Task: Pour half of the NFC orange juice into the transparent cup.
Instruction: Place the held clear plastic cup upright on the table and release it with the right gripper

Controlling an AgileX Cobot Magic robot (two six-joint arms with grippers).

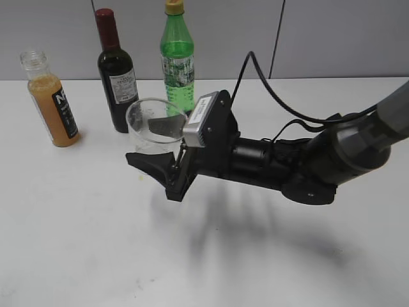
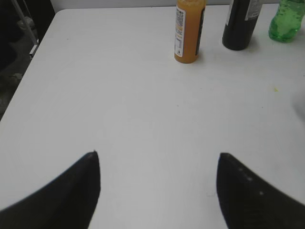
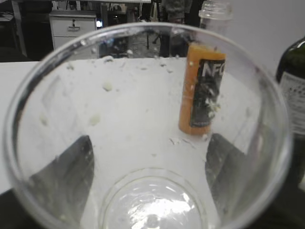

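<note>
The NFC orange juice [image 1: 54, 105], capless with a black label, stands at the far left of the white table; it also shows in the left wrist view [image 2: 189, 33] and, through the cup wall, in the right wrist view [image 3: 202, 95]. The transparent cup [image 1: 153, 125] is empty and sits between the jaws of my right gripper [image 1: 150, 144], which is shut on it. In the right wrist view the cup [image 3: 143, 200] fills the frame, with the right gripper [image 3: 150, 167] fingers seen through its walls. My left gripper [image 2: 157, 160] is open and empty over bare table.
A dark wine bottle [image 1: 117, 77] and a green soda bottle [image 1: 177, 61] stand behind the cup, to the right of the juice. The table's left edge [image 2: 28, 62] drops off beside dark furniture. The left arm is outside the exterior view.
</note>
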